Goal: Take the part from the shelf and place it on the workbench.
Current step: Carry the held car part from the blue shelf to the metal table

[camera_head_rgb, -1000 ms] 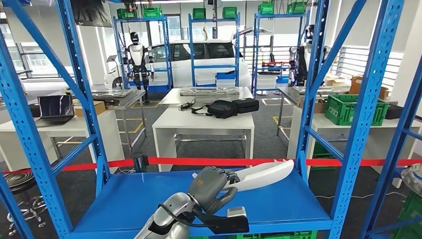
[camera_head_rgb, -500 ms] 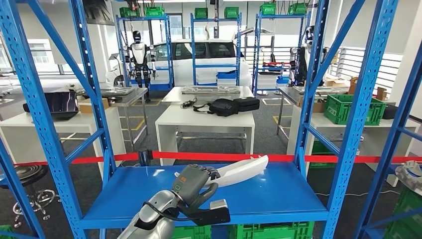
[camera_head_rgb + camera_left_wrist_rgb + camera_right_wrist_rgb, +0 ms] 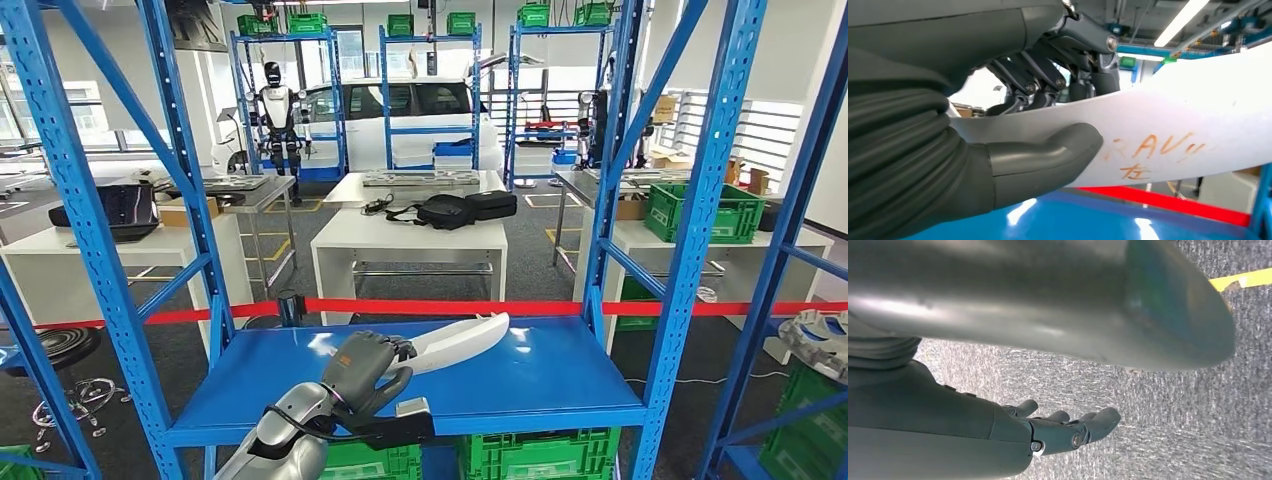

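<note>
A long white curved part hangs just above the blue shelf board, held at its near end by my left hand. In the left wrist view the thumb presses one face of the white part, which bears orange handwriting, and the dark fingers wrap the other side. My right hand hangs over grey carpet with its fingers loosely extended and nothing in them.
Blue shelf uprights and diagonal braces frame the shelf on both sides. A red barrier tape runs behind it. White workbenches stand beyond, one with black bags. Green crates sit under the shelf.
The whole picture has shifted as the camera moved back and turned; the shelf sits higher and looks a little smaller. My left hand keeps hold of the white part, drawn back with me.
</note>
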Tool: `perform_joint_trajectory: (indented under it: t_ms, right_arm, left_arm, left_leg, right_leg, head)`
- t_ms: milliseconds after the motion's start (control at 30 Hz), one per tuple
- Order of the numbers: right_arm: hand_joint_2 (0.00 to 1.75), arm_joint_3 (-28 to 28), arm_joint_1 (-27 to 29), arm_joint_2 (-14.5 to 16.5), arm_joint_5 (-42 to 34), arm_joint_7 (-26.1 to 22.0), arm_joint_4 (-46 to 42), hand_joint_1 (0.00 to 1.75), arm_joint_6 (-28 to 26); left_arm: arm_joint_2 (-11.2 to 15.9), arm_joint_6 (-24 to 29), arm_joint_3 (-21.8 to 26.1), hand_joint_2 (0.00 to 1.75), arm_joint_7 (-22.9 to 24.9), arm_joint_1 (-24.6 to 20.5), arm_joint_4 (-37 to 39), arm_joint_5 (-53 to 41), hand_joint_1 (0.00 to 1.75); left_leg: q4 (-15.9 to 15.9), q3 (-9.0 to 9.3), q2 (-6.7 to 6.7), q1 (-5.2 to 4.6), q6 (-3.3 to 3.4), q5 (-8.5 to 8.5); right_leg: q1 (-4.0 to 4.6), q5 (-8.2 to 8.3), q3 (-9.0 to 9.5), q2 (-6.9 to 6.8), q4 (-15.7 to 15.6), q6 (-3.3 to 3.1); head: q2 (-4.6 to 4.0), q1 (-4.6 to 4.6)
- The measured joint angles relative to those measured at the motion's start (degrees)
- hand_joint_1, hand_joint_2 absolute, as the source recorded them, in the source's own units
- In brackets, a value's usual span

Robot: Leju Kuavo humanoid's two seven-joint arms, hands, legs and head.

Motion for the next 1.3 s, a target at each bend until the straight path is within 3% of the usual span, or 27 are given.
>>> perform_joint_trajectory:
  t_ms: [67, 133, 233, 300, 333, 433, 467, 567, 633, 700, 767, 800, 833, 867, 967, 1000, 1100, 1167, 1267, 1300]
  right_arm:
    - [0.00, 0.02, -0.01, 0.00, 0.04, 0.00, 0.00, 0.00, -0.02]
    - [0.00, 0.03, 0.04, 0.06, 0.05, 0.00, 0.01, 0.00, -0.02]
    - [0.00, 0.05, 0.04, 0.12, 0.09, 0.00, 0.02, 0.00, -0.05]
    - [0.00, 0.05, 0.04, 0.09, 0.09, 0.00, 0.02, 0.00, -0.11]
    - [0.00, 0.05, 0.05, 0.09, 0.09, 0.00, 0.02, 0.00, -0.14]
    - [0.00, 0.05, -0.07, 0.08, 0.10, -0.01, 0.01, 0.00, -0.21]
    - [0.00, 0.05, -0.13, 0.07, 0.10, 0.00, 0.01, 0.00, -0.25]
    - [0.00, 0.07, -0.15, 0.07, 0.11, 0.03, 0.01, 0.00, -0.36]
    - [0.00, 0.07, -0.13, 0.09, 0.11, 0.02, 0.01, 0.00, -0.37]
    - [0.00, 0.07, -0.14, 0.11, 0.11, 0.02, 0.02, 0.00, -0.38]
    - [0.00, 0.07, -0.12, 0.11, 0.11, 0.02, 0.02, 0.00, -0.39]
    - [0.00, 0.07, -0.12, 0.11, 0.12, 0.03, 0.02, 0.00, -0.39]
    - [0.00, 0.07, -0.12, 0.11, 0.13, 0.04, 0.02, 0.00, -0.39]
    - [0.00, 0.07, -0.12, 0.11, 0.13, 0.05, 0.02, 0.00, -0.39]
    - [0.00, 0.07, -0.12, 0.11, 0.17, 0.07, 0.01, 0.00, -0.40]
    - [0.00, 0.07, -0.13, 0.10, 0.21, 0.07, 0.01, 0.00, -0.43]
    - [0.00, 0.07, -0.12, 0.09, 0.36, 0.10, 0.01, 0.00, -0.50]
    - [0.00, 0.07, -0.10, 0.13, 0.44, 0.14, 0.02, 0.00, -0.46]
    - [0.00, 0.07, -0.11, 0.09, 0.51, 0.17, 0.02, 0.00, -0.41]
    - [0.00, 0.07, -0.10, 0.07, 0.55, 0.17, 0.02, 0.00, -0.40]
  left_arm:
    - [0.20, 0.09, 0.00, 1.75, -0.11, 0.01, 0.12, 0.07, 1.75]
    - [0.29, 0.15, 0.00, 1.75, -0.15, 0.00, 0.20, 0.10, 1.75]
    - [0.28, 0.23, 0.00, 1.75, -0.14, 0.07, 0.35, 0.10, 1.75]
    - [0.28, 0.12, 0.00, 1.75, -0.16, 0.23, 0.56, 0.11, 1.75]
    - [0.28, 0.04, 0.00, 1.75, -0.19, 0.29, 0.62, 0.12, 1.75]
    - [0.29, -0.07, 0.00, 1.75, -0.29, 0.29, 0.62, 0.22, 1.75]
    - [0.31, -0.07, 0.00, 1.75, -0.31, 0.24, 0.60, 0.28, 1.75]
    - [0.37, -0.09, 0.00, 1.75, -0.36, 0.10, 0.59, 0.54, 1.75]
    - [0.47, -0.09, 0.00, 1.75, -0.35, 0.02, 0.62, 0.72, 1.75]
    - [0.63, -0.10, 0.00, 1.75, -0.31, -0.07, 0.64, 0.79, 1.75]
    - [0.74, -0.11, 0.00, 1.75, -0.31, -0.04, 0.72, 0.80, 1.75]
    - [0.77, -0.11, 0.00, 1.75, -0.31, 0.02, 0.77, 0.81, 1.75]
    - [0.79, -0.11, 0.00, 1.75, -0.30, 0.07, 0.83, 0.81, 1.75]
    - [0.79, -0.11, 0.00, 1.75, -0.29, 0.10, 0.85, 0.82, 1.75]
    - [0.76, -0.11, 0.00, 1.75, -0.17, -0.01, 0.66, 0.87, 1.75]
    - [0.75, -0.12, 0.00, 1.75, -0.08, -0.05, 0.56, 0.91, 1.75]
    - [0.81, -0.25, 0.00, 1.75, 0.27, -0.08, 0.40, 0.96, 1.75]
    - [0.83, -0.39, 0.00, 1.75, 0.53, -0.10, 0.27, 0.96, 1.75]
    - [0.85, -0.66, 0.00, 1.75, 0.71, -0.05, 0.20, 0.96, 1.75]
    - [0.87, -0.73, 0.00, 1.75, 0.73, 0.03, 0.22, 0.96, 1.75]
  left_leg:
    - [-0.17, -0.28, 0.01, -0.12, 0.80, 0.78]
    - [-0.79, -0.60, 0.12, 0.05, 1.74, 1.83]
    - [-0.96, -1.85, 0.24, 0.06, 2.57, 3.10]
    - [-0.57, -2.99, 0.24, -0.08, 2.61, 3.64]
    - [-0.31, -3.53, 0.23, -0.11, 2.56, 3.87]
    - [0.51, -4.67, 0.25, -0.20, 2.12, 4.33]
    - [0.69, -4.88, 0.27, -0.25, 1.85, 4.45]
    - [0.60, -5.12, 0.31, -0.25, 0.80, 5.08]
    - [1.35, -5.65, 0.17, -0.15, 0.13, 4.38]
    - [6.06, -7.55, 0.00, 0.10, -0.54, 0.77]
    - [13.23, -9.94, 0.00, 0.41, -1.09, -3.38]
    - [15.24, -10.29, 0.00, 0.53, -1.25, -4.25]
    - [15.22, -9.62, 0.01, 0.61, -1.30, -4.12]
    - [12.94, -7.81, 0.01, 0.67, -1.25, -3.12]
    - [1.92, -0.79, -0.06, 0.51, -0.52, -0.26]
    - [0.14, 0.16, -0.11, 0.37, -0.16, 0.01]
    - [-0.43, -0.12, -0.16, 0.10, 1.05, 0.98]
    - [-0.92, -0.64, -0.04, 0.27, 1.96, 2.08]
    - [-0.96, -2.26, 0.05, 0.20, 2.61, 3.39]
    - [-0.83, -2.89, 0.06, 0.13, 2.62, 3.76]
  right_leg:
    - [-0.09, 0.58, -0.10, 0.00, -0.38, 0.83]
    - [-0.14, -0.60, -0.80, 0.02, 0.78, 1.47]
    - [-0.03, -6.78, -4.29, 0.06, 9.96, 1.90]
    - [0.05, -8.93, -5.41, 0.06, 14.69, 1.95]
    - [0.10, -8.55, -4.38, 0.05, 14.04, 1.88]
    - [0.37, -5.60, 2.60, 0.00, 3.60, 1.25]
    - [0.52, -5.14, 3.96, 0.02, 1.22, 0.94]
    - [0.82, -4.39, 4.17, 0.12, 0.07, -0.09]
    - [0.58, -3.64, 3.94, 0.04, -0.31, -0.83]
    - [0.33, -2.87, 3.37, -0.05, -0.58, -1.35]
    - [0.29, -2.20, 2.45, -0.07, -0.57, -1.49]
    - [0.28, -1.84, 1.98, -0.08, -0.56, -1.46]
    - [0.27, -1.48, 1.51, -0.08, -0.54, -1.37]
    - [0.25, -1.14, 1.13, -0.05, -0.53, -1.25]
    - [0.28, -0.20, 0.41, 0.02, -0.51, -0.49]
    - [0.33, 0.09, 0.31, 0.02, -0.55, -0.12]
    - [0.16, 0.87, 0.09, 0.01, -0.86, 1.08]
    - [0.05, -1.05, -0.96, 0.03, 1.21, 1.63]
    - [0.10, -7.79, -4.80, 0.05, 11.75, 1.98]
    - [0.14, -9.08, -5.52, 0.05, 14.54, 2.01]
  head:
    - [0.00, 0.02]
    - [0.00, 0.07]
    - [0.00, 0.18]
    - [0.00, 0.21]
    - [0.00, 0.22]
    - [0.00, 0.23]
    - [0.00, 0.23]
    - [0.00, 0.22]
    - [0.00, 0.16]
    - [0.00, 0.08]
    - [0.00, 0.03]
    - [-0.01, 0.03]
    - [-0.01, 0.03]
    - [-0.01, 0.03]
    - [0.00, 0.03]
    - [0.00, 0.04]
    - [0.00, 0.09]
    - [-0.01, 0.14]
    - [-0.01, 0.21]
    - [0.00, 0.22]
